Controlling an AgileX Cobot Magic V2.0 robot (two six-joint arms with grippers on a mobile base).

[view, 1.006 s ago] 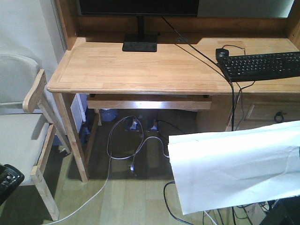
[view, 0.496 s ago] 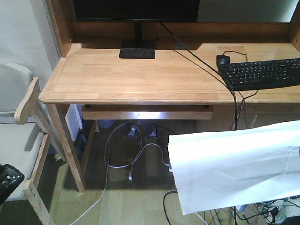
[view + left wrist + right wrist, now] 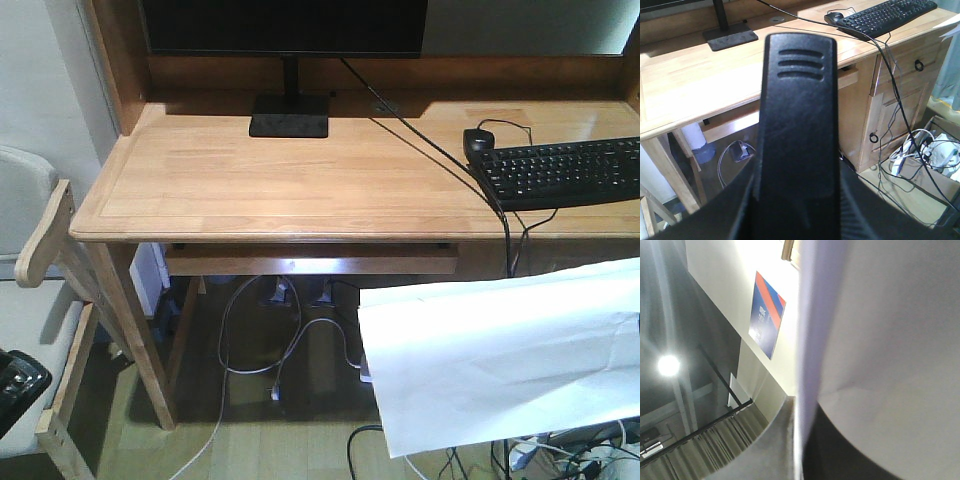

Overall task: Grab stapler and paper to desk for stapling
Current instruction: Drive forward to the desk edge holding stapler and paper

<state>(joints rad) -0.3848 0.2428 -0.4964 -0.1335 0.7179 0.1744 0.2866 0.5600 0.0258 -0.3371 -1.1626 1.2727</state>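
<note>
My left jaws pinch the stapler point(image 3: 797, 125), which runs lengthwise out between them, held in the air short of the desk point(image 3: 250, 170), while my right jaws clamp the paper point(image 3: 500, 360), also held off the desk.

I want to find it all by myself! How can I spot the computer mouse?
Start at the wide wooden desk and look to its right side, where the black keyboard lies. The mouse sits just behind the keyboard's left end. It is small, rounded and black, with a thin cable and no keys.
</note>
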